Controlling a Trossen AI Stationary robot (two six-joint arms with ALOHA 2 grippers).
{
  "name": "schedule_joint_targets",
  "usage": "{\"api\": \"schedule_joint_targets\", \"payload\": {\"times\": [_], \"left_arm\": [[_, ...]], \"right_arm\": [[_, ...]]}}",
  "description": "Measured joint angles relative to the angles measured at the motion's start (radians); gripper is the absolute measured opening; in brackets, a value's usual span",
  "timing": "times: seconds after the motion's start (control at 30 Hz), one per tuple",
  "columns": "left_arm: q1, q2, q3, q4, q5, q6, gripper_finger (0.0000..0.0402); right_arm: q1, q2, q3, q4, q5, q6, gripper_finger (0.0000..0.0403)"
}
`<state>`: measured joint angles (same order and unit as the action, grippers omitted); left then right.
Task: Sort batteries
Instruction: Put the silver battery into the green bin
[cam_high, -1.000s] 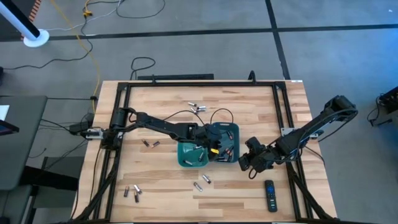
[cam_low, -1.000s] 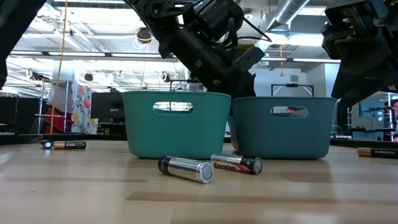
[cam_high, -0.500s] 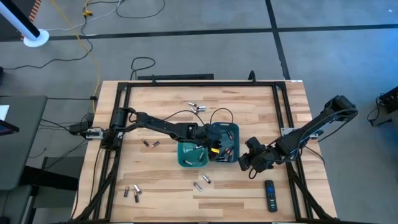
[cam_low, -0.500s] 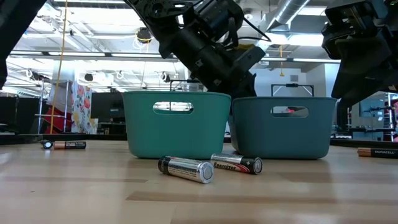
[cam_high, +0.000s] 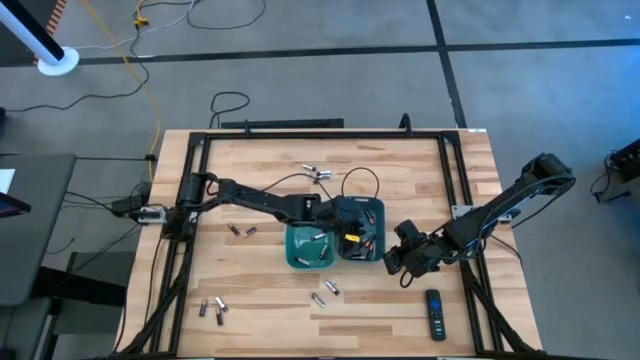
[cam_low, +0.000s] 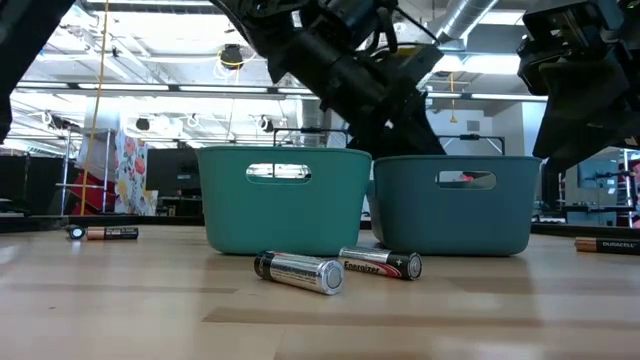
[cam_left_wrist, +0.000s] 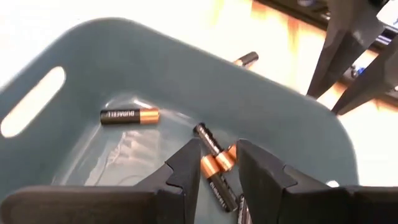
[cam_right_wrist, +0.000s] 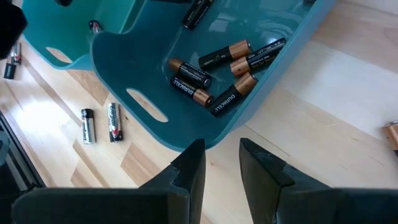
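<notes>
you have the left gripper (cam_high: 345, 222) over the darker teal plastic bin (cam_high: 374, 208) near the centre of the high frame. in the left wrist picture its two dark fingers (cam_left_wrist: 186, 167) stand a little apart with nothing between them, and below them several dark batteries with copper-coloured ends (cam_left_wrist: 129, 116) lie on the bin floor. the right gripper (cam_high: 392, 263) waits just right of that bin, low over the light wooden table (cam_high: 270, 170); its fingers (cam_right_wrist: 191, 165) are also apart and empty.

the lighter teal plastic bin (cam_high: 300, 260) touches the darker one on its left side. in the low frame two silvery batteries (cam_low: 298, 271) lie on the table in front of both bins. more loose batteries (cam_high: 316, 172) rest at the upper middle of the table, and others (cam_high: 211, 308) at the lower left. the black rectangular remote control (cam_high: 434, 313) lies at the lower right.
</notes>
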<state>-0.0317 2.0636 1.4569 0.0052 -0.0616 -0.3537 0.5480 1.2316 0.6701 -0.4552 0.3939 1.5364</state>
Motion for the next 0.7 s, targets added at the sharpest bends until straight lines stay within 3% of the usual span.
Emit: {"api": "schedule_joint_targets", "payload": {"times": [0.5, 0.7], "left_arm": [[0.015, 0.000, 0.084, -0.092, 0.003, 0.063, 0.0148], [0.015, 0.000, 0.137, -0.169, 0.003, 0.196, 0.0148]], "right_arm": [[0.000, 0.000, 0.000, 0.000, 0.000, 0.000, 0.0116], [0.000, 0.000, 0.000, 0.000, 0.000, 0.000, 0.0116]]}}
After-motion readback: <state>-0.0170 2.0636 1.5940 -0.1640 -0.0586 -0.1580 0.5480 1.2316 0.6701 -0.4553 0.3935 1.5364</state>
